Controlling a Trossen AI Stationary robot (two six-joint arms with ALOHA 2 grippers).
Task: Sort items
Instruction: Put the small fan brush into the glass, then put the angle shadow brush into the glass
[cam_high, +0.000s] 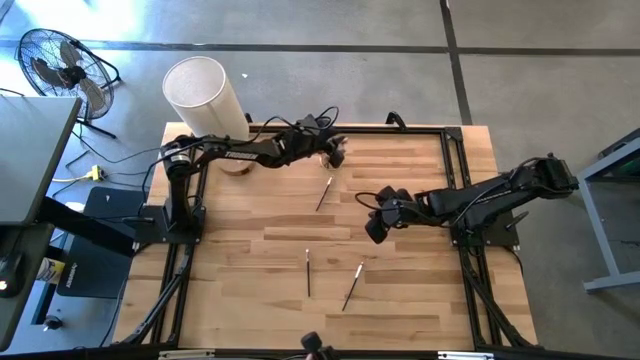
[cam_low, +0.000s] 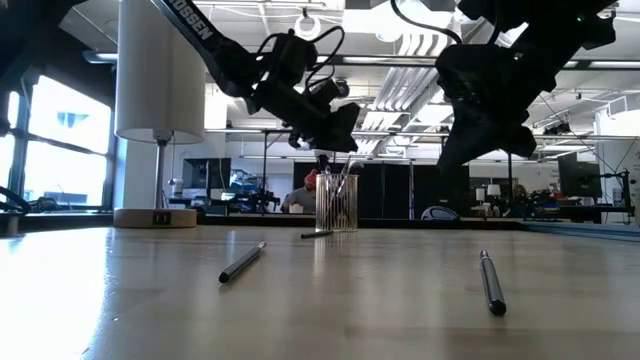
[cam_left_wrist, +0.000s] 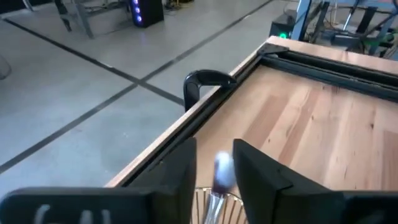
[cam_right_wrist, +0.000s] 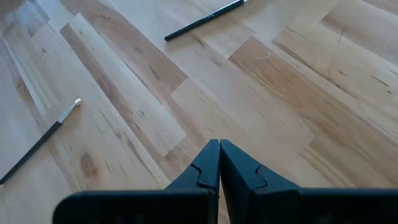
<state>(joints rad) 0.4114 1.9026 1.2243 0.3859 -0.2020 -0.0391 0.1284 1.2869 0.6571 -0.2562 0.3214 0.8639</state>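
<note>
Seen from the right arm's wrist, the right gripper (cam_right_wrist: 219, 163) shows as two dark jaws pressed together, their tips meeting in a thin seam, with nothing between them. They hover over a light wooden table (cam_right_wrist: 298, 93) made of pale and tan planks. Two makeup brushes lie flat on the wood, well apart from each other and from the jaws. A slim dark-handled brush (cam_right_wrist: 204, 20) lies far ahead of the jaw tips. Off to one side lies a dark-handled brush (cam_right_wrist: 40, 140) with a silvery collar and small pale tip.
</note>
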